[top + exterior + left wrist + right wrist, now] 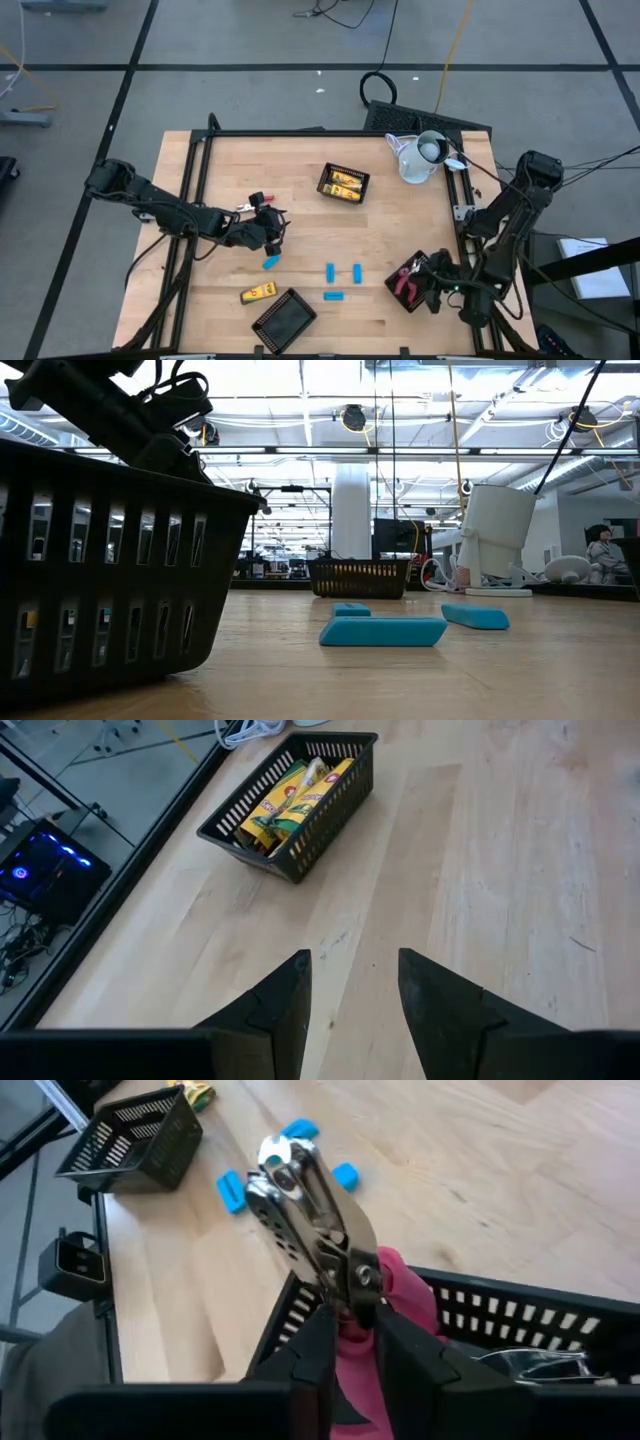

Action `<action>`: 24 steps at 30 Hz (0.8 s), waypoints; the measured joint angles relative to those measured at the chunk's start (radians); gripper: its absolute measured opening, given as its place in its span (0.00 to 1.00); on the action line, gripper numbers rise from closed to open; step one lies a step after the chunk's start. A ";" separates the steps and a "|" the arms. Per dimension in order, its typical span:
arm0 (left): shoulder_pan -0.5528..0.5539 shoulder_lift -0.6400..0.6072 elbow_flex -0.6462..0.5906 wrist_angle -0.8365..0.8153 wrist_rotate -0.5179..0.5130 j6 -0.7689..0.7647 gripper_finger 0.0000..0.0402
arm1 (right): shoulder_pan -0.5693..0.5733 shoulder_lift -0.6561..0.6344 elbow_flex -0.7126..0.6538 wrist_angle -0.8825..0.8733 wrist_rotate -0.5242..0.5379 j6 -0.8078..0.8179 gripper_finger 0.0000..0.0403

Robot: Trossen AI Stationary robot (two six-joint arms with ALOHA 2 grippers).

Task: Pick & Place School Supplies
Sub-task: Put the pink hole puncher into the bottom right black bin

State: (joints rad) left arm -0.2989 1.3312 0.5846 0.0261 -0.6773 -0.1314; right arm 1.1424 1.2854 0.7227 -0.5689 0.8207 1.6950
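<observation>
- The right tool [352,1335] is clamped on the pink handle of a metal-jawed, scissor-like punch [315,1210], holding it over the black mesh tray [520,1325] at the counter's right front corner. The hold is high on the handle with the heavy head sticking out, so I reckon it could pivot or slip and land on the rim rather than inside.
- Three bright-blue short oblong pieces [333,296] lie loose mid-counter, just beyond that tray; a dropped punch might scatter them.
- The left tool [268,228] hovers with fingers parted and empty over bare wood, with a fourth blue piece [270,262] just beside it.
- A yellow-and-black oblong block [258,292] lies beside an empty black tray [284,320], not yet sorted.
- Farthest back, a tray of yellow blocks [344,185] looks settled.
</observation>
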 joint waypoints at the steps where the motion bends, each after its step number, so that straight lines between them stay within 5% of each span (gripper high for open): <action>1: 0.000 0.000 0.000 0.000 0.000 0.000 0.38 | 0.006 0.000 0.000 -0.003 0.009 0.003 0.12; 6: 0.000 0.000 0.000 0.000 0.000 0.000 0.38 | 0.012 0.000 0.000 0.066 0.019 -0.099 0.01; 13: 0.000 0.000 0.000 0.000 -0.001 0.000 0.38 | 0.004 0.001 0.000 0.107 0.018 -0.174 0.00; 24: 0.000 0.000 0.000 0.000 -0.001 0.000 0.38 | 0.004 0.001 0.000 -0.062 0.013 0.001 0.00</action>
State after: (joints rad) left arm -0.2989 1.3312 0.5846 0.0257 -0.6781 -0.1318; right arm 1.1465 1.2861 0.7227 -0.6306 0.8340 1.6965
